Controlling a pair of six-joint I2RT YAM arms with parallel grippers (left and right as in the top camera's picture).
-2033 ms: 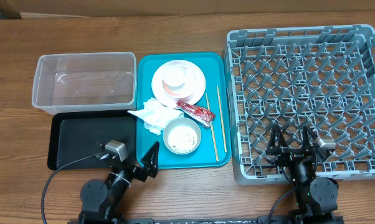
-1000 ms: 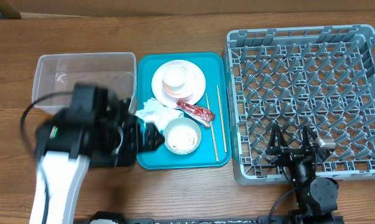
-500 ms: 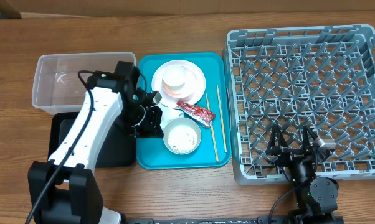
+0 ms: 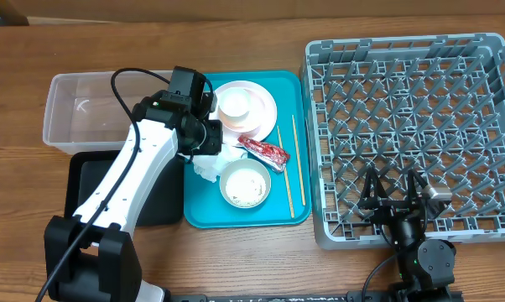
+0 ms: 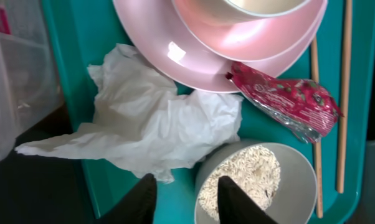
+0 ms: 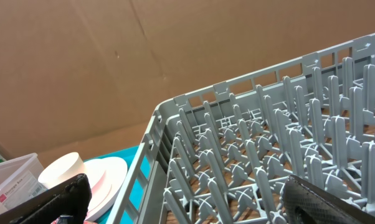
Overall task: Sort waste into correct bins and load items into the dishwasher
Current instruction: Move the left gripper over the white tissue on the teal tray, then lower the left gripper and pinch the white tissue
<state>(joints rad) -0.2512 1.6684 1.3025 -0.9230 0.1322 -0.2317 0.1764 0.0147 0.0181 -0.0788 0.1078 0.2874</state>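
At the tray's (image 5: 81, 31) 9 o'clock side, the napkin (image 5: 156, 124) is lying just 12 o'clock of the left gripper (image 5: 187, 202), long axis running 9-to-3 in wrist view; its fingers are standing apart, empty. Meanwhile the right gripper (image 4: 393, 191) is sitting spread, farther off.

The left gripper (image 4: 209, 149) is seen over the napkin (image 4: 207, 170) on the teal tray (image 4: 282, 214), its arm stretched across the black tray (image 4: 89, 197) beside the tub (image 4: 110, 109). A cup (image 4: 236, 104) is set on the plate (image 4: 262, 117). The wrapper (image 4: 265, 152), a bowl (image 4: 227, 179) of rice (image 4: 247, 186) and the chopsticks (image 4: 294, 164) are laid nearby. The right gripper (image 4: 393, 195) is held over the rack (image 4: 412, 101), fingers spread.
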